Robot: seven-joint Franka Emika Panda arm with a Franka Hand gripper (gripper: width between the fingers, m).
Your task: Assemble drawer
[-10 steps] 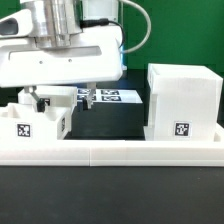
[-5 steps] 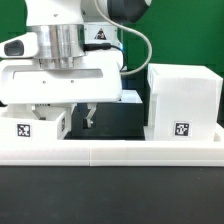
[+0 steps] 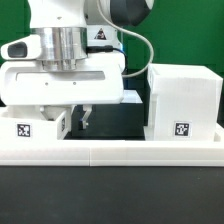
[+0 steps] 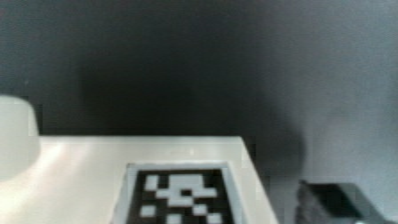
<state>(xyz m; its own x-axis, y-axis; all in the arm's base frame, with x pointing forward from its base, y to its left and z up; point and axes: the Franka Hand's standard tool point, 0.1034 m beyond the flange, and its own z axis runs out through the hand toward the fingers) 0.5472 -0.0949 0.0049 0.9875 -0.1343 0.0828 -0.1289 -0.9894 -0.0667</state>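
The large white casing point(image 3: 183, 100) stands at the exterior view's right, with a tag on its front. A small white tray point(image 3: 35, 127) with a tag sits at the exterior view's left. My gripper point(image 3: 63, 113) hangs low over this tray and is open. One dark fingertip point(image 3: 88, 118) hangs just past the tray's right edge, and the other is hidden behind the tray. In the wrist view the tray's tagged white face point(image 4: 178, 195) fills the near part, with one dark fingertip point(image 4: 349, 196) beside it. A second small tray is partly in view behind the first.
A long low white rail point(image 3: 110, 152) runs across the front of the table. The dark tabletop point(image 3: 115, 118) lies between the tray and the casing. A sliver of the marker board point(image 3: 132, 97) shows behind the hand. A rounded white shape point(image 4: 15, 130) shows at the wrist view's edge.
The hand has come down and forward over the small tray, now hiding most of the marker board. Over the last half second it has barely moved.
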